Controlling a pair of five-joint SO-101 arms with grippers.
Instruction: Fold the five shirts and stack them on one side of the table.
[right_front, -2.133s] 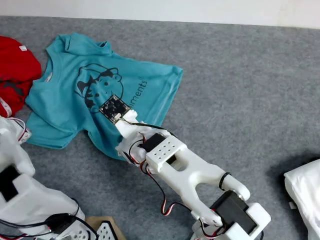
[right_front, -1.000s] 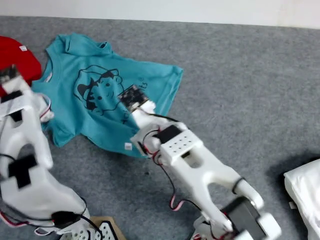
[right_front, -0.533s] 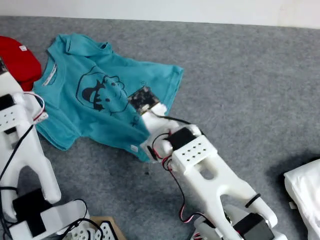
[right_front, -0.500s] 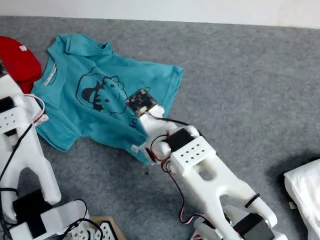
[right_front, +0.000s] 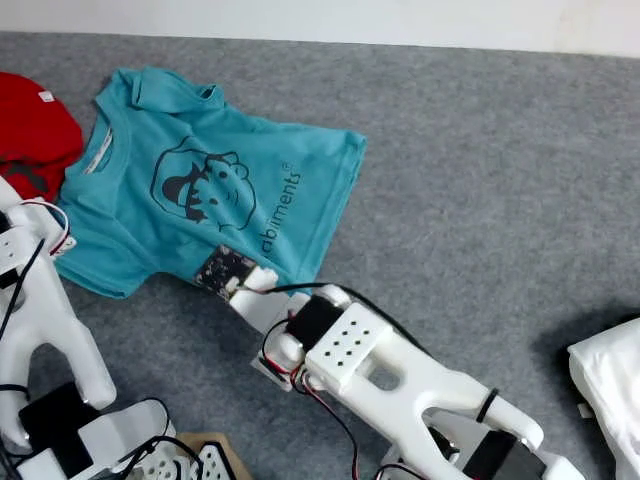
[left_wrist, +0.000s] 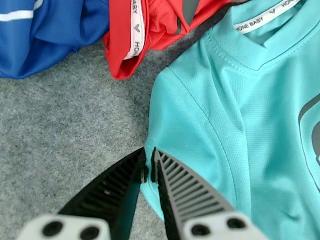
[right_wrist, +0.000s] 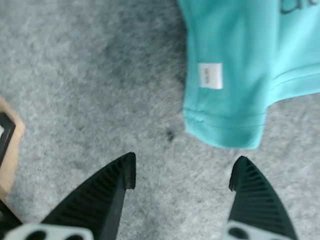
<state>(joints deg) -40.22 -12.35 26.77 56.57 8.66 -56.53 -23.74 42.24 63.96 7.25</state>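
Inspected during the flattening stage, with no fold yet made. Found the teal short-sleeved printed shirt (right_front: 200, 170) face up and mostly flat on the grey carpeted table (right_front: 480, 180).

Found the left claw (left_wrist: 149, 160) pinched narrow on the shirt's sleeve hem, with cloth caught between the jaws. Noted a crumpled red garment (left_wrist: 150, 25) and a blue garment (left_wrist: 40, 30) near, just beyond its tips.

Found the right claw (right_wrist: 185, 162) spread wide and holding nothing, poised over bare carpet. Placed the shirt's bottom hem corner just ahead of its tips, not between them. Noted the corner turned over, with a small white label (right_wrist: 210, 76) exposed. Recorded a white folded cloth (right_front: 610, 390) well apart, off to that claw's outer side.

Judged three risks:
- Closing the right claw from this spot would probably catch carpet only, or a single layer of the doubled corner.
- Pulling with the left grip alone would probably skew the body and bunch the sleeve.
- Drawing the sleeve toward the red garment could snag it and drag it along.
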